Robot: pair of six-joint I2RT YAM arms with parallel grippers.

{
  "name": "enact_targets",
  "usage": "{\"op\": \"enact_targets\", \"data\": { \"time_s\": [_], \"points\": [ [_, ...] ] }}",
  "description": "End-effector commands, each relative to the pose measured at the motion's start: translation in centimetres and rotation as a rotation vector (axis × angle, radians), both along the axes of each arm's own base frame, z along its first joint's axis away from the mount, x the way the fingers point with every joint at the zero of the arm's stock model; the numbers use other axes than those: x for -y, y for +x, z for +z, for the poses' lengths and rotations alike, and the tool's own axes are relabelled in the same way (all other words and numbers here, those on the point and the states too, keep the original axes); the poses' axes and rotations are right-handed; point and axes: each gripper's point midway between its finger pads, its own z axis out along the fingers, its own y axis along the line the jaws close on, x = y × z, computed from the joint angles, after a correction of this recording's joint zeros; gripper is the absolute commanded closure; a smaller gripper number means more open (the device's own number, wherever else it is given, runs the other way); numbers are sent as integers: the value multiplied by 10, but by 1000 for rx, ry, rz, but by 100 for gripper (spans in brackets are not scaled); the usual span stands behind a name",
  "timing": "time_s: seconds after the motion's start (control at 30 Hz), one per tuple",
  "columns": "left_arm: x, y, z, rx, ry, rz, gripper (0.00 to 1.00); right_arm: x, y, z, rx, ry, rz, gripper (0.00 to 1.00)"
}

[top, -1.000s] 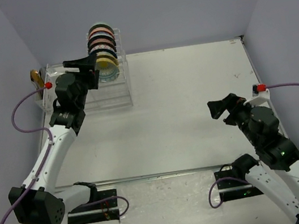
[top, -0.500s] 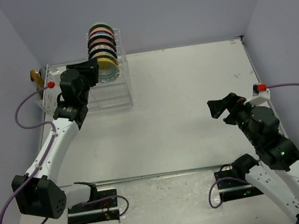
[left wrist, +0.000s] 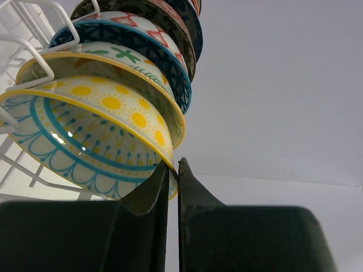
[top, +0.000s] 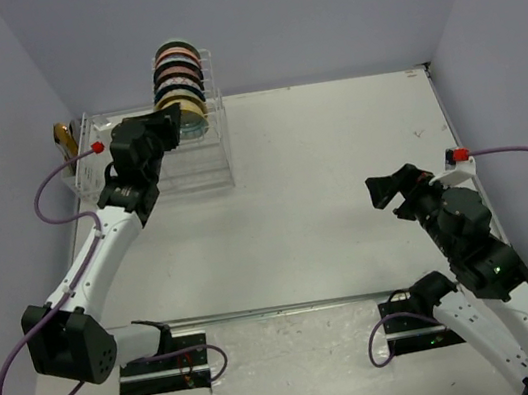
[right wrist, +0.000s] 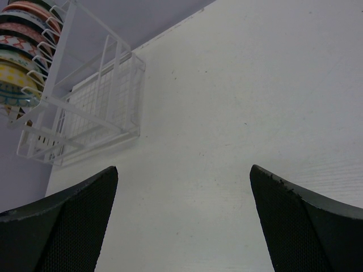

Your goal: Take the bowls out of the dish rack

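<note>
The white wire dish rack stands at the table's far left, and its slotted tower holds several patterned bowls on edge. My left gripper is at the front of that stack. In the left wrist view it is shut on the yellow rim of the nearest bowl, which has blue line patterns and yellow dots. The other bowls stand stacked behind it between the rack's wires. My right gripper hangs open over bare table at the right; its view shows the rack far off.
A small golden-brown object sits at the rack's left end. The rack's low basket part looks empty. Walls close the table at the back and on both sides.
My left gripper has moved in toward the bowl stack and its jaws have shut on the front bowl's rim. The right arm has not moved.
</note>
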Motion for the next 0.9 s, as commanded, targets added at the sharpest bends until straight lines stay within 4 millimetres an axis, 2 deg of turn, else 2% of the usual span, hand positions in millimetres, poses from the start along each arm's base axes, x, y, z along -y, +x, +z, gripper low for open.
{"op": "enact_targets", "data": {
  "time_s": [0.0, 0.43, 0.73, 0.87],
  "points": [
    [-13, 5, 16, 36, -9, 60, 98, 4, 2, 8, 35, -1, -24, 1],
    [-2, 0, 29, 80, -34, 12, 100, 6, 0, 13, 53, 8, -30, 1],
    [0, -10, 58, 185, -20, -11, 100, 7, -1, 14, 59, 19, -33, 1],
    [1, -14, 63, 202, -15, -22, 100, 6, 0, 12, 57, 21, -32, 1]
  ]
}}
